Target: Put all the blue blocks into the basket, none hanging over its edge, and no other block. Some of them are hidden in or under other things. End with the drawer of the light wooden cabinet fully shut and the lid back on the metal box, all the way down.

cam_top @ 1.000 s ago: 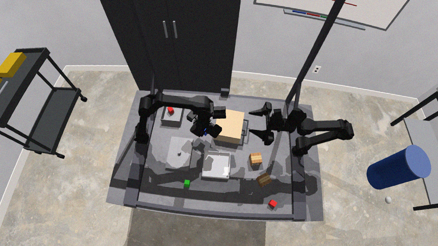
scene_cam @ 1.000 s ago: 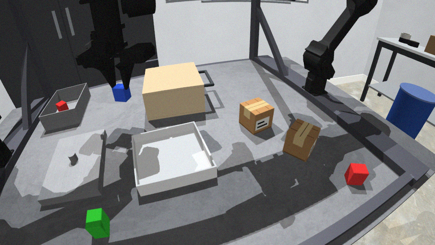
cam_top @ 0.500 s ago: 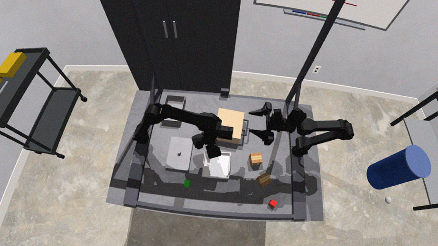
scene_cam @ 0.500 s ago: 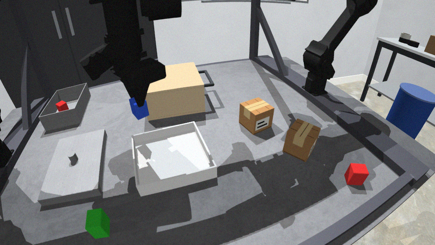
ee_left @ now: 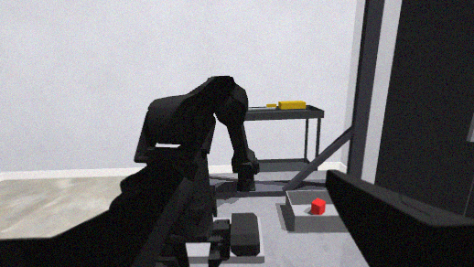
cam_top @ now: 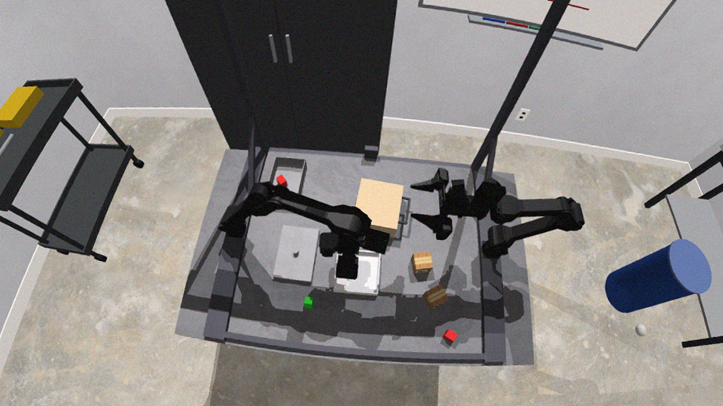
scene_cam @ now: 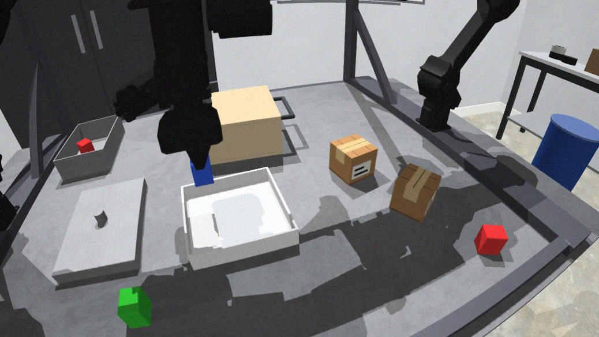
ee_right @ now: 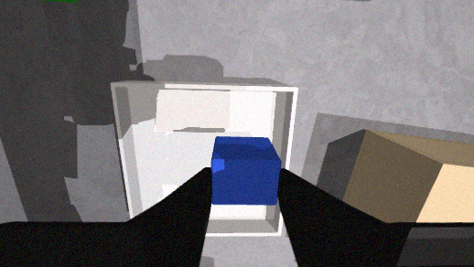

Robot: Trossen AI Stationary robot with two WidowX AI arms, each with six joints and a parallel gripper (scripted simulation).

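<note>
My right gripper is shut on a blue block, held above the white basket near its cabinet-side wall. No block shows on the visible basket floor. My left gripper is open and empty beside the handle of the light wooden cabinet. The cabinet's drawer shows no gap, though its front is hidden. The grey metal box is uncovered, with a red block inside. Its lid lies on the table.
A green block lies near the front edge. Two brown cartons stand right of the basket. Another red block lies at the front right. Frame posts border the table.
</note>
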